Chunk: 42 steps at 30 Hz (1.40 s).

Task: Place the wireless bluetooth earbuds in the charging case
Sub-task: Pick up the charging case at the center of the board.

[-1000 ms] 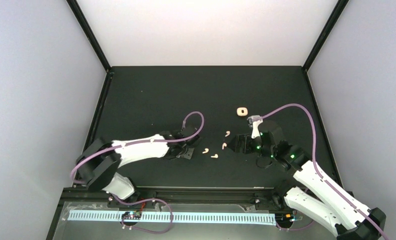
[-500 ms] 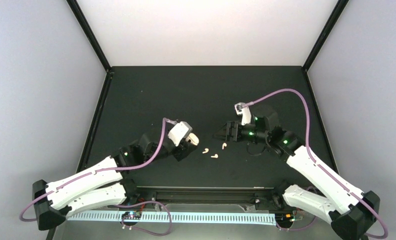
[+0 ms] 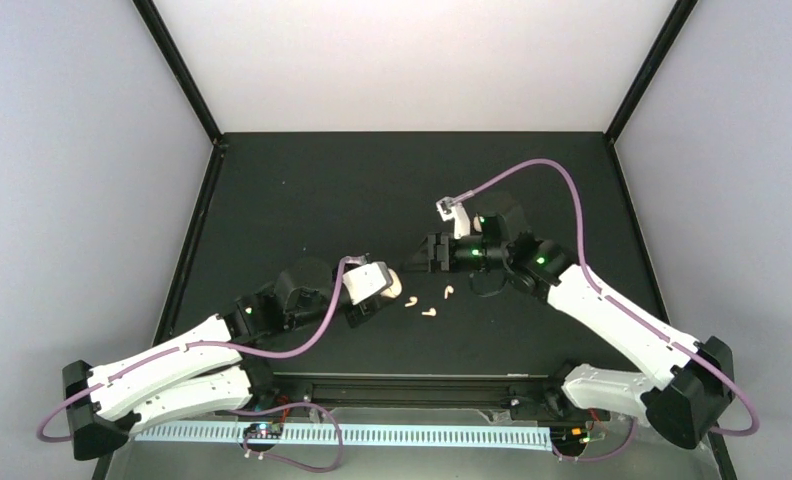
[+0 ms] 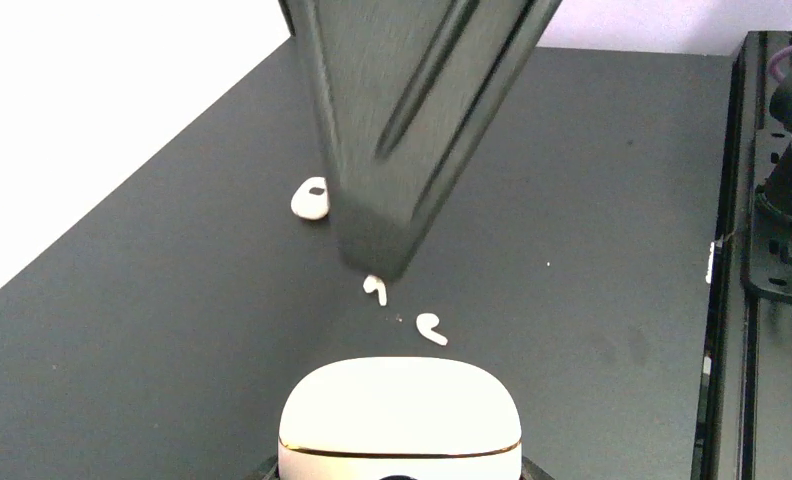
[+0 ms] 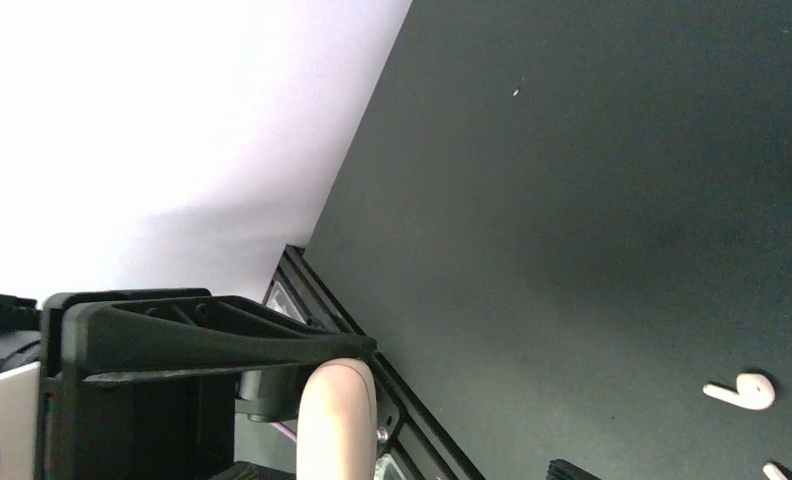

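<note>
Where the black tabletop (image 3: 302, 200) carries the lot: right fingers (image 4: 402, 130), dark, poised close to the left arm's load, with no telling whether they are released or clenched. Left fingers (image 5: 202, 340) grasp a cream charging case (image 4: 400, 415), its lid shut. Three white earbuds (image 4: 432, 329) lie loose on the tabletop, just beyond the case, between the two arms.
</note>
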Each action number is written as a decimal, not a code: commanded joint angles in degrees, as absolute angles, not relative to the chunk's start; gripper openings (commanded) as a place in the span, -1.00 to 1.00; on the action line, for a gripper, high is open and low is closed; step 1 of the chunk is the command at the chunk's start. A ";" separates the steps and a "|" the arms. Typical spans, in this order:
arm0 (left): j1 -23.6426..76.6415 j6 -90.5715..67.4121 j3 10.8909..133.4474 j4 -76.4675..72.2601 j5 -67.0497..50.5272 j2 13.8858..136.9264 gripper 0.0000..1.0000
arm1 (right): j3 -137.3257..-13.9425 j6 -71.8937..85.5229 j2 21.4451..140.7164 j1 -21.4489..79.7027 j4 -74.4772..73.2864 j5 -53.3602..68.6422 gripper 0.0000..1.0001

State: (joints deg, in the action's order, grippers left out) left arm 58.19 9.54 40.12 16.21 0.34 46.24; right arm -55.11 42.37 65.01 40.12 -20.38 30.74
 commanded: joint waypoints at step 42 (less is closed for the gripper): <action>58.45 15.12 40.31 12.49 0.45 48.80 0.02 | -60.37 41.24 74.41 47.99 -21.20 29.33 -0.42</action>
